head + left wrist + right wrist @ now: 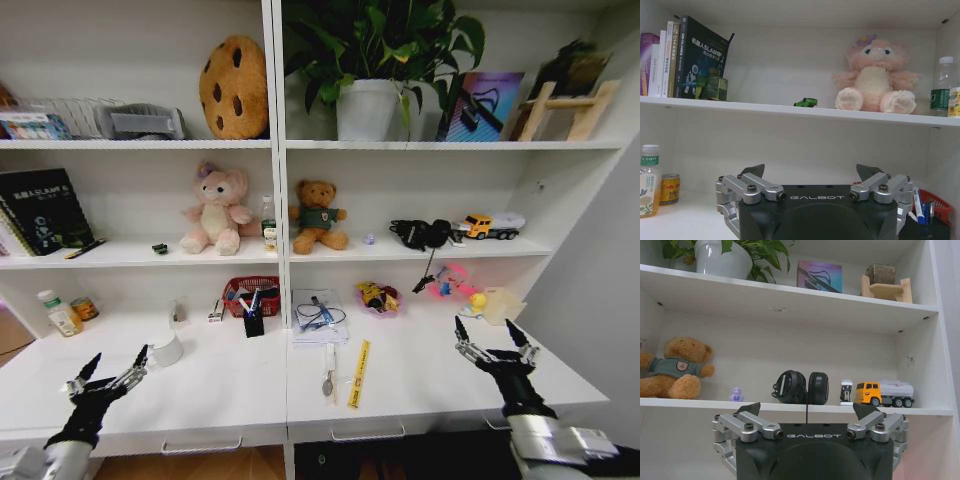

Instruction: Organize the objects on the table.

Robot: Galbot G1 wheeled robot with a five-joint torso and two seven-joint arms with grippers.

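Now | white table (200, 395) cluttered | left hand (113, 370), right hand (493, 338) spread wide, empty

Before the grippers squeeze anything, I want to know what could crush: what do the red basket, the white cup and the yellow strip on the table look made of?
The red basket looks like plastic mesh: open lattice walls. The white cup seems matte paper or plastic; its plain surface leaves that open. The yellow strip looks like thin, flat printed card or plastic.
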